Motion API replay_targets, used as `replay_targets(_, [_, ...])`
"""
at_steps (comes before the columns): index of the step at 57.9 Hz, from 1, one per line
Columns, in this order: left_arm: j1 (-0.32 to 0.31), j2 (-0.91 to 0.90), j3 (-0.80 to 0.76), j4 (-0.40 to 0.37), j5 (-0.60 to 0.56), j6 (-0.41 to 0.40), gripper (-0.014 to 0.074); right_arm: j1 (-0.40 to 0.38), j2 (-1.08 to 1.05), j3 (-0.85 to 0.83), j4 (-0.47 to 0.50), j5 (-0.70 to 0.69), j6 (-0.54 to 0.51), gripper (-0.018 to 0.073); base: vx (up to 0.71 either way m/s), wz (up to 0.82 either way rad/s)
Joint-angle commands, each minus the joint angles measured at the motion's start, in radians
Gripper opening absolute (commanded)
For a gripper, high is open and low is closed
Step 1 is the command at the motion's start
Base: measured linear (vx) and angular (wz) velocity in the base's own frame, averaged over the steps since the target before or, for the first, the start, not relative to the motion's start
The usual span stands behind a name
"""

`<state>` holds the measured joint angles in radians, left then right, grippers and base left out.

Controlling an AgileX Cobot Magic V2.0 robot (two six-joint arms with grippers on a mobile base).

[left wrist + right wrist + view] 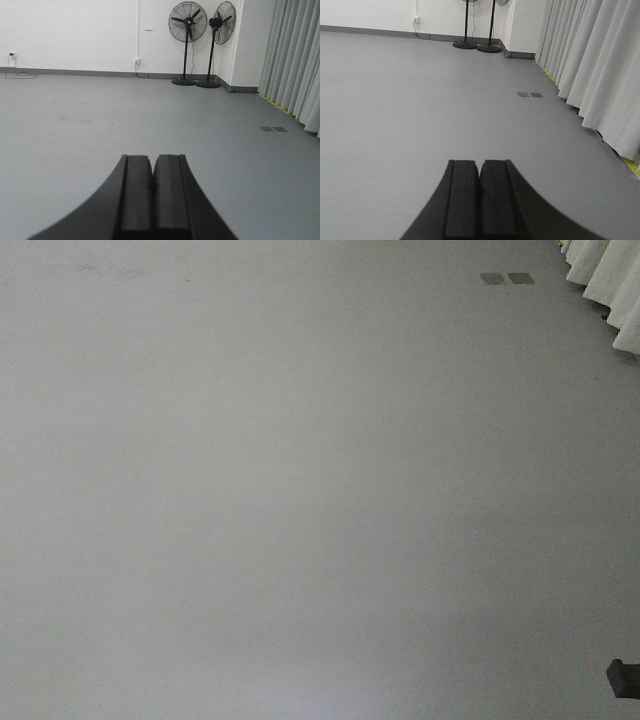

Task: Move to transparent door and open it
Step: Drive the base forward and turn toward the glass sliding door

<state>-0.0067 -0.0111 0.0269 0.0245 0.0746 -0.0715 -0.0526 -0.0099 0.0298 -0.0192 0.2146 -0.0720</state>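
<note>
Left hand [151, 161] and right hand [480, 164] fully closed, both empty

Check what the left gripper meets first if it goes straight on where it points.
Nothing close. The left gripper, shut, points over bare floor at the far white wall near the wall socket, left of the two fans. Way looks free until that wall; depth is hard to judge.
</note>
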Motion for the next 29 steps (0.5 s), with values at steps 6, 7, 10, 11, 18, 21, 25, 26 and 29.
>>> replay_targets(6, [-0.004, 0.009, 0.028, -0.009, -0.080, -0.010, -0.0003, -0.004, -0.015, 0.014, -0.001, -0.084, -0.003, -0.0005, 0.00, 0.00])
replay_targets(7, [-0.004, 0.009, 0.028, -0.009, -0.080, -0.010, -0.0003, -0.004, -0.015, 0.014, -0.001, -0.084, -0.003, -0.0005, 0.00, 0.00])
replay_targets(10, [-0.004, 0.009, 0.028, -0.009, -0.080, -0.010, -0.0003, -0.004, -0.015, 0.014, -0.001, -0.084, -0.003, -0.0005, 0.00, 0.00])
replay_targets(11, [-0.004, 0.009, 0.028, -0.009, -0.080, -0.010, -0.0003, -0.004, -0.015, 0.014, -0.001, -0.084, -0.003, -0.0005, 0.00, 0.00])
replay_targets(18, [-0.004, 0.009, 0.028, -0.009, -0.080, -0.010, -0.0003, -0.004, -0.015, 0.014, -0.001, -0.084, -0.003, -0.0005, 0.01, 0.01])
replay_targets(21, [-0.004, 0.009, 0.028, -0.009, -0.080, -0.010, -0.0003, -0.004, -0.015, 0.014, -0.001, -0.084, -0.003, -0.0005, 0.03, 0.01])
replay_targets(25, [-0.004, 0.009, 0.028, -0.009, -0.080, -0.010, -0.0003, -0.004, -0.015, 0.014, -0.001, -0.084, -0.003, -0.0005, 0.05, 0.01])
replay_targets(26, [-0.004, 0.009, 0.028, -0.009, -0.080, -0.010, -0.0003, -0.004, -0.015, 0.014, -0.001, -0.084, -0.003, -0.0005, 0.06, 0.02])
replay_targets(29, [-0.004, 0.009, 0.028, -0.009, -0.080, -0.010, -0.0003, -0.004, -0.015, 0.014, -0.001, -0.084, -0.003, -0.0005, 0.08, 0.02])
